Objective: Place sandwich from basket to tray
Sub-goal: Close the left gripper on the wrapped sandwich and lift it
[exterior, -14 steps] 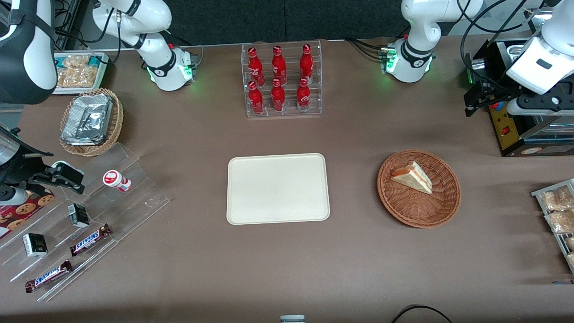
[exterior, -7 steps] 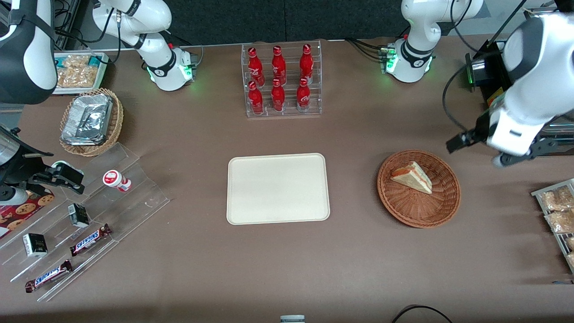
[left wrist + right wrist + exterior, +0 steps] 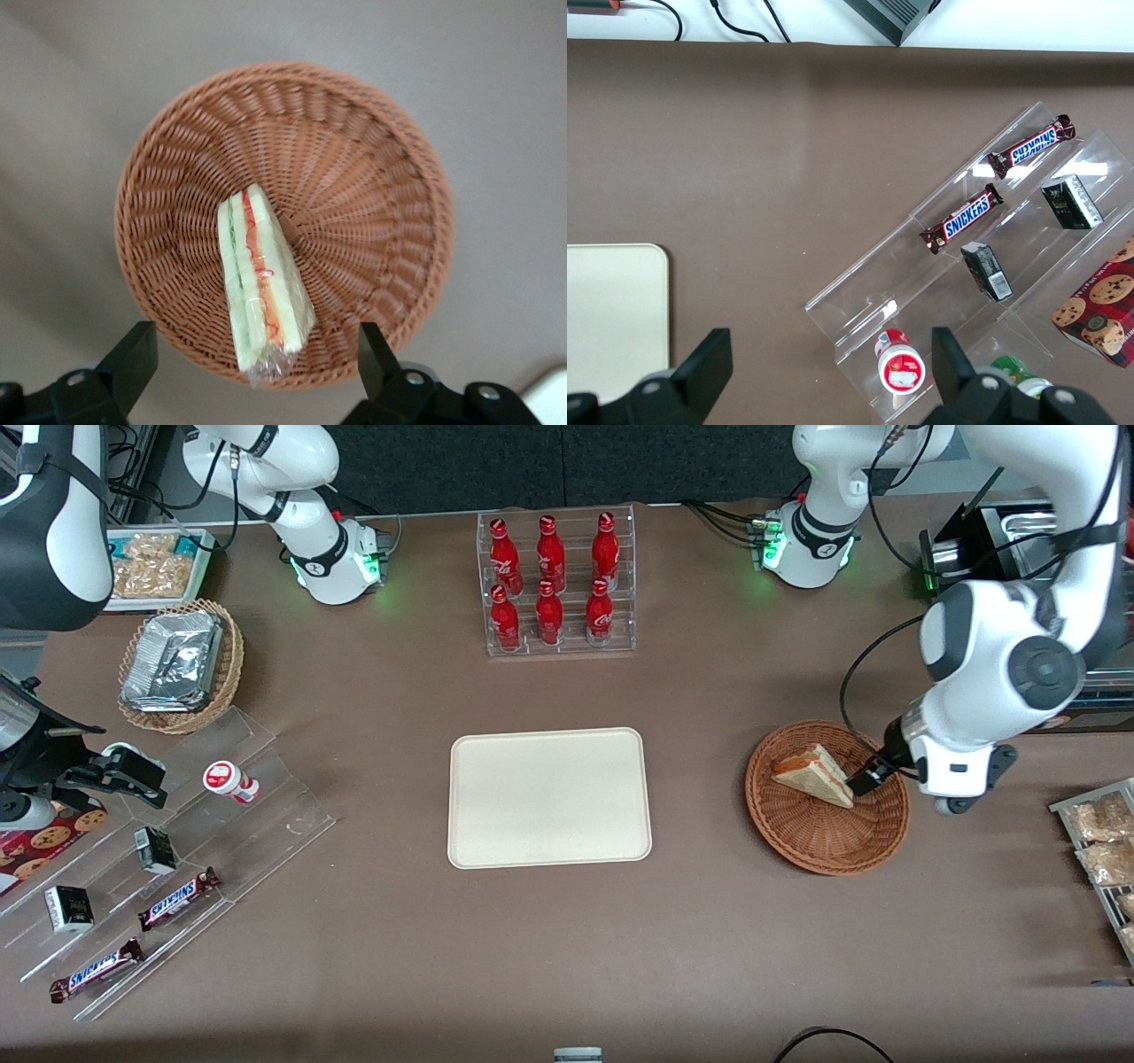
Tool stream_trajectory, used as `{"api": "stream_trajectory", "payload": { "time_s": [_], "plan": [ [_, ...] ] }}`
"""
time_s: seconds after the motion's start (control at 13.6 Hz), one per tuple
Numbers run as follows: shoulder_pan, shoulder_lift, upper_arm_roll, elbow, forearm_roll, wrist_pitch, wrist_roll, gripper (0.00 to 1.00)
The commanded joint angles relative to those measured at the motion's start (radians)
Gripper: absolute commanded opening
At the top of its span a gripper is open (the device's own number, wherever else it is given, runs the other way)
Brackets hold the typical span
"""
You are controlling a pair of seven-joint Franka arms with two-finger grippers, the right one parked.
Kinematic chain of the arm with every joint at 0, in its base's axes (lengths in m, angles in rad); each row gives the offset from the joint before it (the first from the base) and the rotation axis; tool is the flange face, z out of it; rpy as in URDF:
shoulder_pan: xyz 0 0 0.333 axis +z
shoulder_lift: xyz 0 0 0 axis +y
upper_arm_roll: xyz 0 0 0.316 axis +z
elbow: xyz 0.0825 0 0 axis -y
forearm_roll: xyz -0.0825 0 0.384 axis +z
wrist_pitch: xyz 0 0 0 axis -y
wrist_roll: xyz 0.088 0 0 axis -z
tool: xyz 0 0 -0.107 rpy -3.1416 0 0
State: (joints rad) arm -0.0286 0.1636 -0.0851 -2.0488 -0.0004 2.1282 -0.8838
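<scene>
Here, the frame-by-frame facts, label by label.

Sandwich: the small triangular wedge of pale white bread with red and green filling layers (image 3: pixel 813 774) lies in the round, shallow, reddish-brown woven wicker basket (image 3: pixel 827 841), at right of centre in the front view.
Long axis: in the front view it runs from upper left to lower right; the corner nearest the camera points toward the arm's fingers.
Wrist view: the sandwich (image 3: pixel 260 282) shows its layered cut edge, with clear wrap bunched at the end near the basket (image 3: pixel 372 159) rim.
Tray: the flat cream-coloured rectangular plastic tray with rounded corners (image 3: pixel 549 797) sits at the centre of the front view, well apart from the basket, toward the parked arm's end.
Arm pose: the white left arm bends down from the upper right of the front view, wrist over the basket's edge.
Gripper: the black two-finger gripper (image 3: pixel 252 372) hangs above the basket, spread wide, one finger (image 3: pixel 133 359) to each side of the sandwich, grasping nothing.
Hard to make out: in the front view only one dark fingertip shows at the gripper (image 3: pixel 864 781), the rest covered by the wrist; whether it touches the sandwich cannot be told.
</scene>
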Motion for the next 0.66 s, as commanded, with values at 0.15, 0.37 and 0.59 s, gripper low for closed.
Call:
{"api": "stream_trajectory", "payload": {
  "time_s": [0.15,0.37,0.59],
  "plan": [
    [-0.016,0.028,0.007,-0.121,-0.01,0.169,-0.182,1.0],
    [-0.016,0.066,0.007,-0.154,-0.01,0.231,-0.225,1.0],
    [-0.017,0.105,0.007,-0.168,-0.01,0.301,-0.334,1.0]
  ]
}}
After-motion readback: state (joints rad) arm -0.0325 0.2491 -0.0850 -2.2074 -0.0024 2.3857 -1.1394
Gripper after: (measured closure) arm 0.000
